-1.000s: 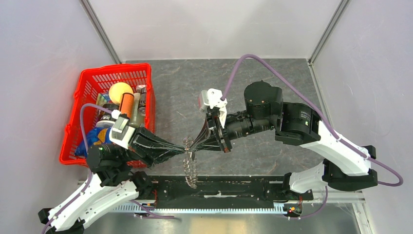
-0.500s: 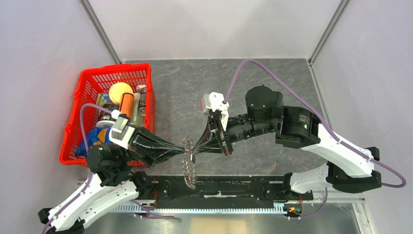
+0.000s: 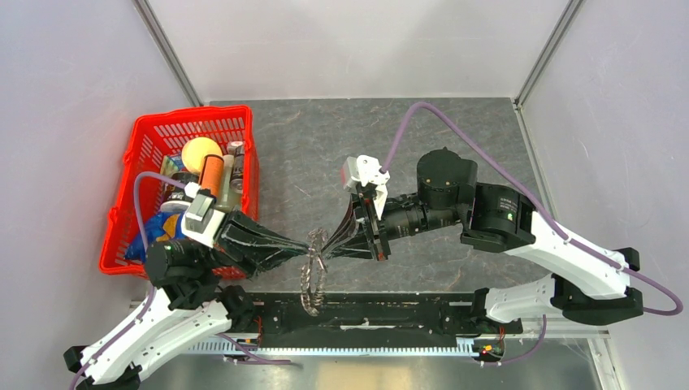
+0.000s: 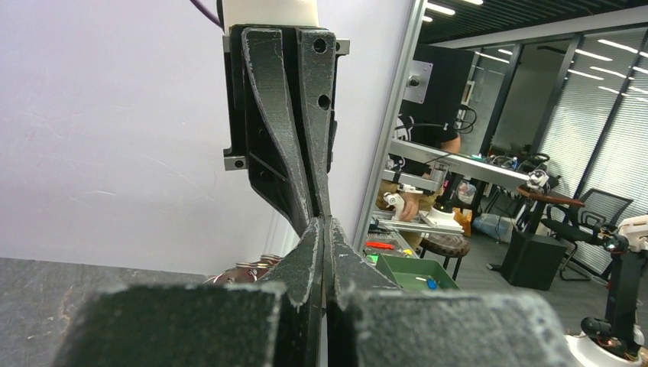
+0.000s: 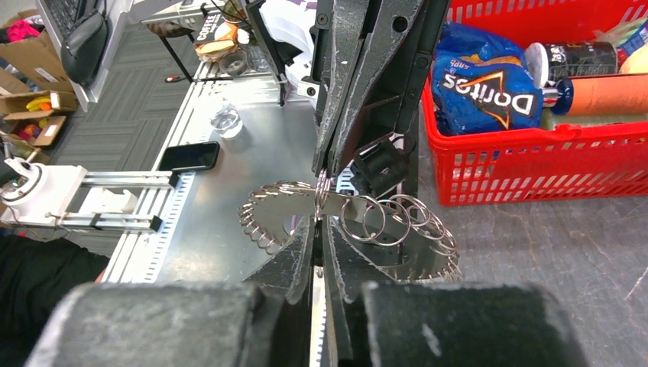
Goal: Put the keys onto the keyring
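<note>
Fingertips of both arms meet above the table's near edge, seen from overhead. The left gripper (image 3: 307, 246) is clamped shut on the top of the keyring (image 3: 311, 280), which hangs edge-on below the meeting point, clear of the table. The right gripper (image 3: 327, 244) is pinched almost fully together against the same spot on the ring. We cannot tell whether it grips a wire loop, the key, or nothing.

We cannot find the loose black-headed key in any view, so we cannot confirm it is threaded. We judge the work to be at the threading step, with the result not shown.

Only the right wrist camera shows the keyring face-on, as a wreath of grey keys and wire loops with the left fingers nipping its upper rim. The left wrist camera shows just its own pressed-together fingers, the other gripper upright ahead, and a sliver of rings. Only the overhead view takes in the whole red basket (image 3: 142, 138) of groceries at the left.
</note>
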You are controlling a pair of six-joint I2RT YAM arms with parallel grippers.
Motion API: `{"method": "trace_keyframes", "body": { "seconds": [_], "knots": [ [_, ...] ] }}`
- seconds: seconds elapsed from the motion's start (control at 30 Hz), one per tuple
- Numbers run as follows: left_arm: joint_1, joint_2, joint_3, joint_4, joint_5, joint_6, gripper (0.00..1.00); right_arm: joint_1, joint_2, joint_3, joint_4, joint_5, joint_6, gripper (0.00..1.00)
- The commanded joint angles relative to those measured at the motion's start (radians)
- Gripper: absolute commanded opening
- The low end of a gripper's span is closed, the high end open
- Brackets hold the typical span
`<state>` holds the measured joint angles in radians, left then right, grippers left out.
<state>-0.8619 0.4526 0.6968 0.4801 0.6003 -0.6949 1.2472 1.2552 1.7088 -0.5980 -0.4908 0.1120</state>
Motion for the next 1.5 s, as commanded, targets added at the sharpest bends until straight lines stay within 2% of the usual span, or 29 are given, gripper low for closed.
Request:
{"method": "trace_keyframes", "body": {
  "seconds": [0.0,0.2,0.43,1.07,1.47],
  "knots": [
    [-0.004,-0.002,0.002,0.071,-0.042,-0.028,0.02,0.001,-0.027,0.007,0.040,0.019,0.010,0.18],
    [-0.003,-0.008,-0.002,0.072,-0.043,-0.028,0.02,0.001,-0.017,0.043,0.035,0.024,0.011,0.33],
    [-0.004,-0.015,-0.006,0.071,-0.045,-0.028,0.02,0.001,0.005,0.059,0.046,0.024,0.010,0.38],
    [-0.004,-0.028,-0.006,0.061,-0.051,-0.020,0.02,0.001,0.039,0.063,0.053,0.021,0.014,0.39],
    [-0.003,-0.027,-0.008,0.060,-0.056,-0.019,0.02,0.001,0.045,0.063,0.063,0.009,0.022,0.27]
  ]
}}
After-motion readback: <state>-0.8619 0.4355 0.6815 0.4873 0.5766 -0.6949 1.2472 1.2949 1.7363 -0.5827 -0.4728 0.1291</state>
